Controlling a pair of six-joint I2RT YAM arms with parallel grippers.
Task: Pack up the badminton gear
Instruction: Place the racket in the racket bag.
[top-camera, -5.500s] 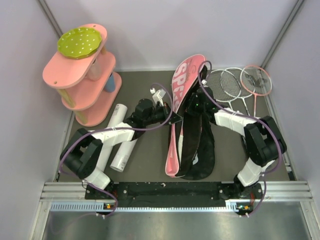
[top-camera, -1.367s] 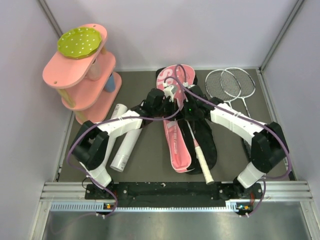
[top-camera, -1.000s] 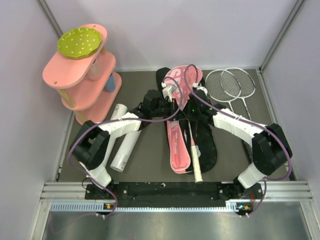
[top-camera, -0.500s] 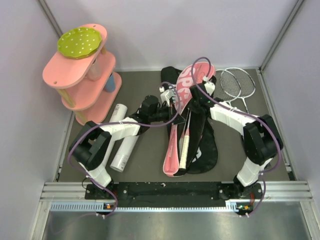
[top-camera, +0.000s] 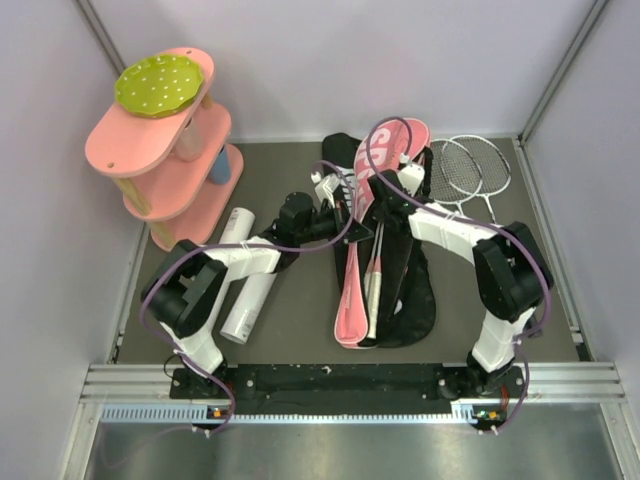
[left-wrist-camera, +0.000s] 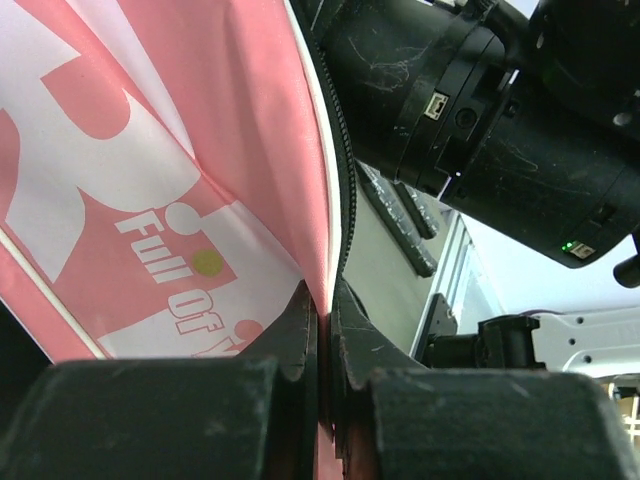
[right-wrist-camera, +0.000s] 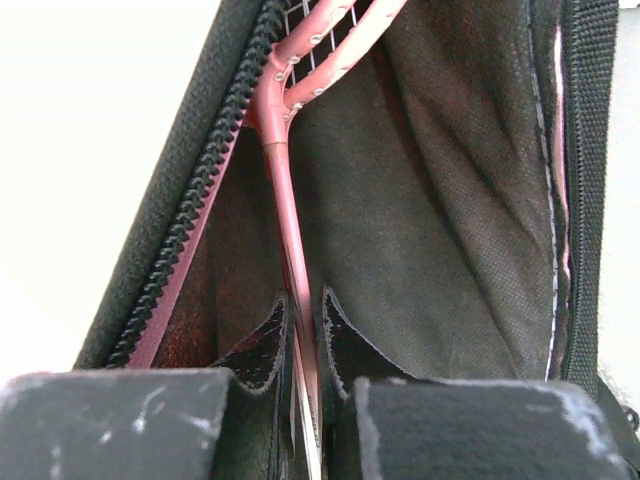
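racket (right-wrist-camera: 281, 200) head cropped (top edge), handle hidden

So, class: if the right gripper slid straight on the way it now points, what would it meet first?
Probably the dark inner lining of the bag. The right gripper, shut on the shaft of the pink racket, points into the open bag; how far off the lining lies is unclear.

Racket bag (top-camera: 350, 300) at counter (top-camera: 300, 310) centre, racket (right-wrist-camera: 283, 190) inside; tubes (top-camera: 246, 298) to its left, tiered shelf (top-camera: 150, 150) behind them; two rackets (top-camera: 466, 170) right-rear.
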